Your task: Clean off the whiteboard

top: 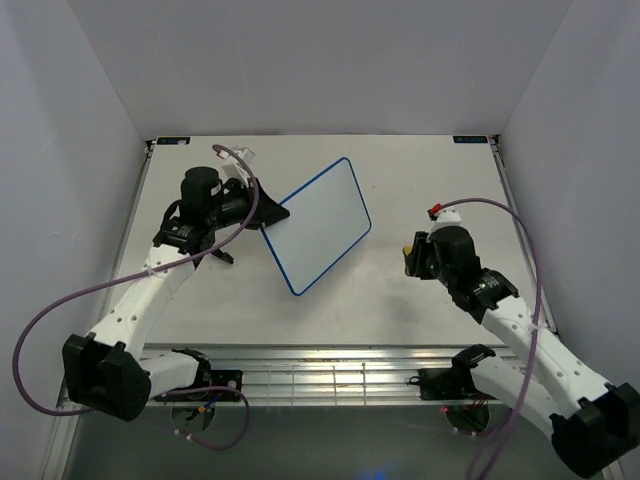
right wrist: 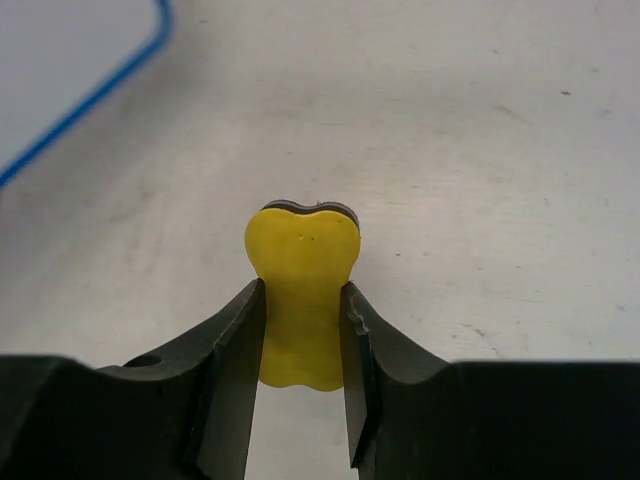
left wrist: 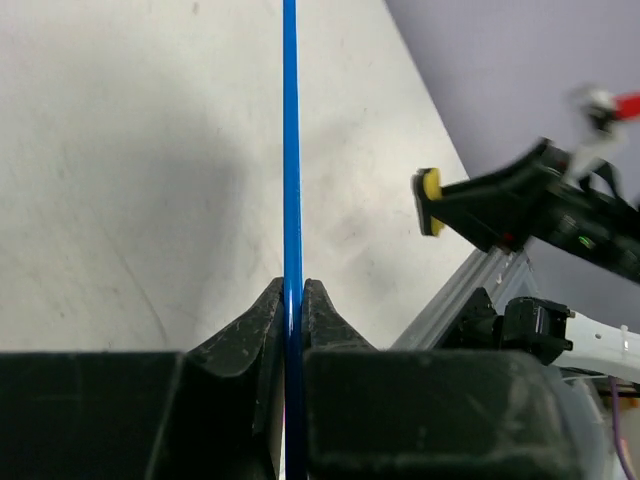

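Note:
The whiteboard is a blank white board with a thin blue frame, held tilted above the table's middle. My left gripper is shut on its left edge. In the left wrist view the board shows edge-on as a blue line pinched in my left gripper. My right gripper is to the right of the board, apart from it, shut on the small yellow eraser block. The eraser also shows in the left wrist view. A corner of the whiteboard shows in the right wrist view.
The white table is enclosed by white walls at back and sides. A metal rail runs along the near edge by the arm bases. Purple cables loop off both arms.

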Action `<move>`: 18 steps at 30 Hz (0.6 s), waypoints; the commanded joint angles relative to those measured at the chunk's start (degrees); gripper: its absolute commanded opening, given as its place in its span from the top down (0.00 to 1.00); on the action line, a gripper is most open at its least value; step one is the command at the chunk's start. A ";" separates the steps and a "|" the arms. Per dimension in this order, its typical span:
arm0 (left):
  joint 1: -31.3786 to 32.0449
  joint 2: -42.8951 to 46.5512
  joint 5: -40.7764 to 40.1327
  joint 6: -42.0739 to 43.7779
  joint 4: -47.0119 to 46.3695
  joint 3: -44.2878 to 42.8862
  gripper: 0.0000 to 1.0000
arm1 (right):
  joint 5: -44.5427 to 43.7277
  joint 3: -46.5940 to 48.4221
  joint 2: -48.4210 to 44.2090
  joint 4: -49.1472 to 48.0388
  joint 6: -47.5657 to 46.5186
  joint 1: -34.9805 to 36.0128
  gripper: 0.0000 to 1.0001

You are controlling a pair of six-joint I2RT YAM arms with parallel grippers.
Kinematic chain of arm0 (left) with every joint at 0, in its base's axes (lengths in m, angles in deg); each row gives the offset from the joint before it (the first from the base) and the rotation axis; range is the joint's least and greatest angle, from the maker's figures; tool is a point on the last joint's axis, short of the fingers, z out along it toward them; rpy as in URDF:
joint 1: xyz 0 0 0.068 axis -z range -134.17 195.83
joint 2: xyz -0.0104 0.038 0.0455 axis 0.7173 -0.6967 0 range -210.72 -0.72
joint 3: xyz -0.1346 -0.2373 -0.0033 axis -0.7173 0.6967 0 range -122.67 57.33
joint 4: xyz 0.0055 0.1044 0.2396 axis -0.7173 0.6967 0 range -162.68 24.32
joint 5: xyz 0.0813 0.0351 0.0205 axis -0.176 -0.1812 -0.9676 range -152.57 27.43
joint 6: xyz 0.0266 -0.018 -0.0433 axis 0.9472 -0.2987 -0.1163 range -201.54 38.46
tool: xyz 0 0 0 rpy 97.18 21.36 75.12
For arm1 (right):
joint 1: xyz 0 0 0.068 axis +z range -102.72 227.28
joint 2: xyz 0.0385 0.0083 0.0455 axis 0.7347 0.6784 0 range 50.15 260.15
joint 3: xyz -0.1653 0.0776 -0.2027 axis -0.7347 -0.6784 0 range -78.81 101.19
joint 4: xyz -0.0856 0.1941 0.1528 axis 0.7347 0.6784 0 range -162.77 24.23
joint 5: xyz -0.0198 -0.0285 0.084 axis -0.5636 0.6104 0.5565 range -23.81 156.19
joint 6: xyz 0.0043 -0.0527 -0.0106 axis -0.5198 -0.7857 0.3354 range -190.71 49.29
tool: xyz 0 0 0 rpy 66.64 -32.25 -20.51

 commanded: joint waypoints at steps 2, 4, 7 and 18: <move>0.08 8.75 -0.63 6.69 -1.32 -8.30 1.00 | 17.71 0.51 10.53 -2.24 -4.74 -18.33 0.69; -0.09 8.67 -2.22 8.36 -0.62 -10.33 1.00 | 12.70 1.91 19.55 -3.65 -4.05 -19.51 0.68; -1.67 5.96 -3.71 14.59 0.09 -14.55 1.00 | 7.75 6.83 30.64 -3.57 -3.17 -19.78 0.60; -21.01 6.56 6.57 18.80 -11.96 -12.80 1.00 | 11.68 10.01 35.37 -6.91 -2.90 -20.75 0.10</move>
